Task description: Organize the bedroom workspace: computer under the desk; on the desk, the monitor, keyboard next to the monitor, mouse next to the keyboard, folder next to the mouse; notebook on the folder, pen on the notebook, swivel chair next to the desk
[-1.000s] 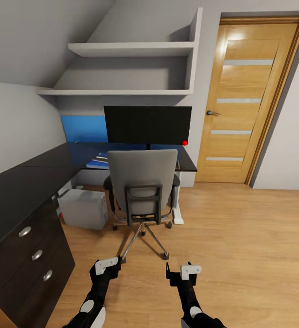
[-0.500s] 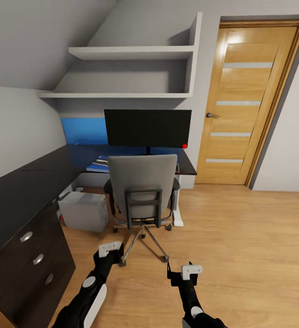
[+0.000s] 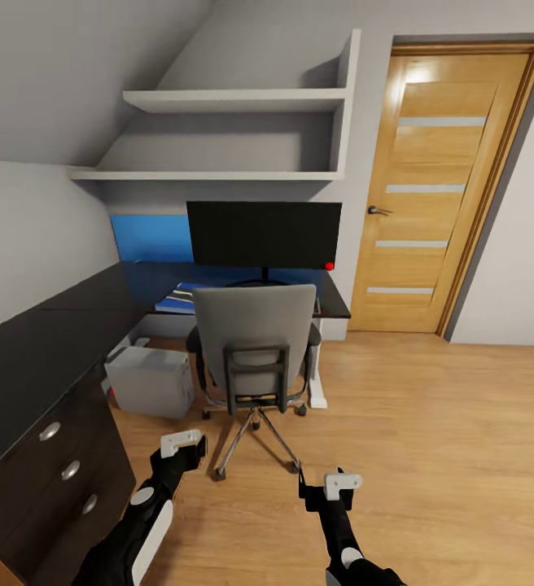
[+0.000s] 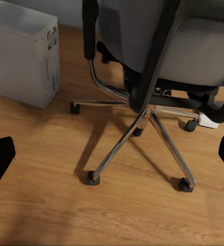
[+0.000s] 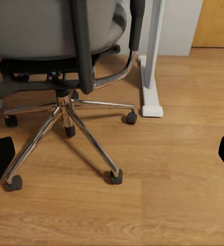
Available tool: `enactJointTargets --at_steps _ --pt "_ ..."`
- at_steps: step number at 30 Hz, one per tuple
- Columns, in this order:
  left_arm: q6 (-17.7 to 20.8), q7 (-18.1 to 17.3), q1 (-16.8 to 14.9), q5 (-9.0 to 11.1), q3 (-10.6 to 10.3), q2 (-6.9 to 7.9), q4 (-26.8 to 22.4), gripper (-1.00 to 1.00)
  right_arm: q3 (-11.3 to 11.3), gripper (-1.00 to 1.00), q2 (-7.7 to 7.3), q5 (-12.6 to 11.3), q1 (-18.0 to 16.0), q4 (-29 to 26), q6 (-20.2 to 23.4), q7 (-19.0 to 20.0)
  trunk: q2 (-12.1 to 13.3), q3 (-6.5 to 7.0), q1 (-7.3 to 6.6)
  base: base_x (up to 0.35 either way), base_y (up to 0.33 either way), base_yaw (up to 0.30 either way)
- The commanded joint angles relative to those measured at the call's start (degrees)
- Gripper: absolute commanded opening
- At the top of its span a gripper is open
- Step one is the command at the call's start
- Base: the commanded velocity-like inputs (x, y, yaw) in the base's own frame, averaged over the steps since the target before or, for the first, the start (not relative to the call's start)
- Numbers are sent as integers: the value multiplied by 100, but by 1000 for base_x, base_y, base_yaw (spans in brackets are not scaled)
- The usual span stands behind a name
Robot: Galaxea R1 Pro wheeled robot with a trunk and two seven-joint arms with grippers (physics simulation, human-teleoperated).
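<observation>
**Swivel chair blocks the way to the counter**

Swivel chair (image 3: pixel 255 342), grey-backed with black armrests and a chrome star base on casters, stands tucked up against the long black L-shaped counter (image 3: pixel 47 342), its back turned to the robot. Behind it the wide black flat monitor (image 3: pixel 264 234) with the small red dot sits on the counter, and the light grey box-shaped computer tower (image 3: pixel 150 381) rests on the wooden floor (image 3: pixel 430 439) under the counter, just beside the chair's base. A strip of bright blue, likely the folder (image 3: pixel 173 296), peeks out left of the chair back; it lies on the counter, not the seat.

Both tools hang low over the floor, short of the chair. The left tool (image 3: pixel 181 445) and right tool (image 3: pixel 338 484) each show fingers at the far edges of their wrist views, so both are spread wide and carry nothing.

To do this step well, I would say the robot should come in square to the chair back, keep both arms clear of the casters (image 4: pixel 93 178), and reach round the chair from the left.

Compared with a second ago, the left arm has stretched forward and outward toward the drawers (image 3: pixel 59 468), while the right has hardly stirred. The whole view has tilted slightly.
</observation>
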Motion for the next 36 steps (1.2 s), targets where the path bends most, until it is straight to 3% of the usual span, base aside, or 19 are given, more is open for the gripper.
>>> enactJointTargets --at_steps 1,5,10,15,24,36 --pt "35 39 -2 58 -15 61 -8 100 49 100 -1 -37 -5 4 -12 -31 39 13 -23 0 0 0" --pt "221 36 -2 83 103 324 19 100 44 100 -15 -36 -5 4 1 -31 199 85 -111 0 0 0" --pt "560 24 -2 98 318 441 46 100 41 100 -108 -38 -5 5 9 -33 400 174 -221 0 0 0" --pt "739 1 -2 102 413 479 167 100 45 100 -197 -44 -5 96 9 -38 600 264 -331 0 0 0" --pt "768 -24 -2 103 461 503 1044 100 41 100 -236 -59 -5 580 -8 -39 961 426 -528 0 0 0" --pt "154 -28 -2 106 471 506 2109 100 46 100 -242 -247 -5 974 4 -40 1443 641 -792 0 0 0"
